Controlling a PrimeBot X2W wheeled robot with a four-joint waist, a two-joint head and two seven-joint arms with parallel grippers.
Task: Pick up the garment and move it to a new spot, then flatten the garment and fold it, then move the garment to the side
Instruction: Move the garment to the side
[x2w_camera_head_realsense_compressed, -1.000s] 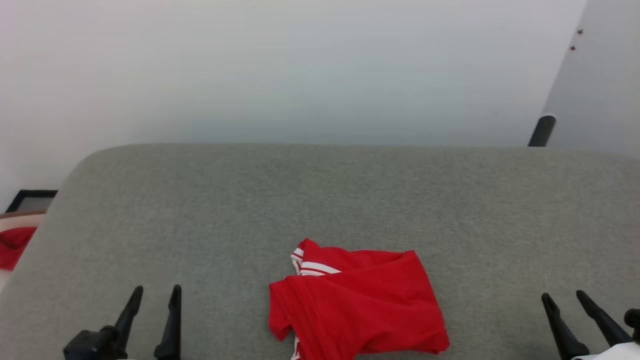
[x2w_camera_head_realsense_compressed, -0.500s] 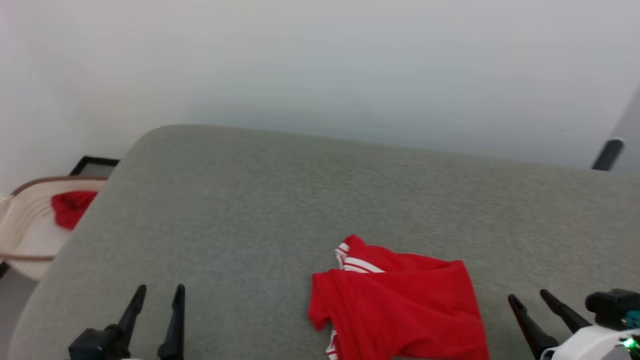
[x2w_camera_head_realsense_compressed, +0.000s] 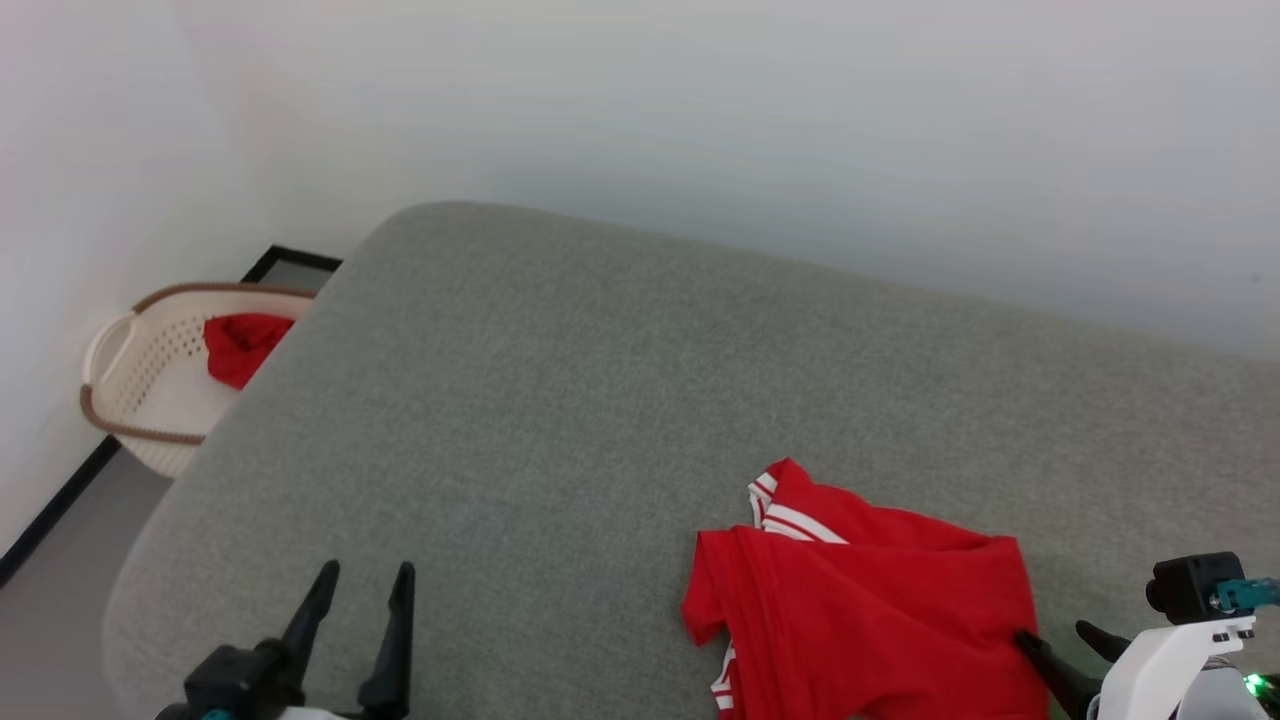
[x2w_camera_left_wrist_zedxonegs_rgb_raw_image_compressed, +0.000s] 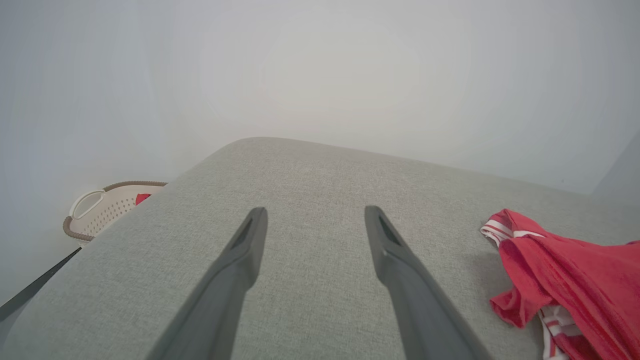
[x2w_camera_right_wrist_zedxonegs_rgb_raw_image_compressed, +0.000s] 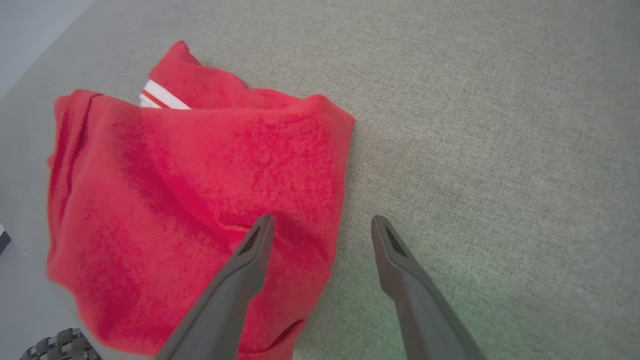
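Head view: the garment (x2w_camera_head_realsense_compressed: 860, 610) lies bunched on the near right of a grey woven cushion (x2w_camera_head_realsense_compressed: 600, 380) with rounded corners. It is soft red knit, creased, with white-and-red striped trim at its far and near edges. The left gripper (x2w_camera_head_realsense_compressed: 367, 570) hangs over bare cushion at lower left, fingers wide apart and holding nothing. The right gripper (x2w_camera_head_realsense_compressed: 1052, 632) is at the garment's right edge, fingers spread. Off the cushion's left corner, against the pale wall (x2w_camera_head_realsense_compressed: 700, 120), stands a cream perforated basket (x2w_camera_head_realsense_compressed: 150, 370) with a brown rim; a small red cloth (x2w_camera_head_realsense_compressed: 240, 340) lies inside it.

Left wrist view: the left gripper (x2w_camera_left_wrist_zedxonegs_rgb_raw_image_compressed: 315, 210) has its tapered dark fingers wide apart over bare cushion, the garment (x2w_camera_left_wrist_zedxonegs_rgb_raw_image_compressed: 565, 270) well to their right.

Right wrist view: the right gripper (x2w_camera_right_wrist_zedxonegs_rgb_raw_image_compressed: 322, 218) is wide and empty. One finger overlaps the garment's (x2w_camera_right_wrist_zedxonegs_rgb_raw_image_compressed: 200, 185) edge; the other is over bare weave. Whether they touch the fabric cannot be told.
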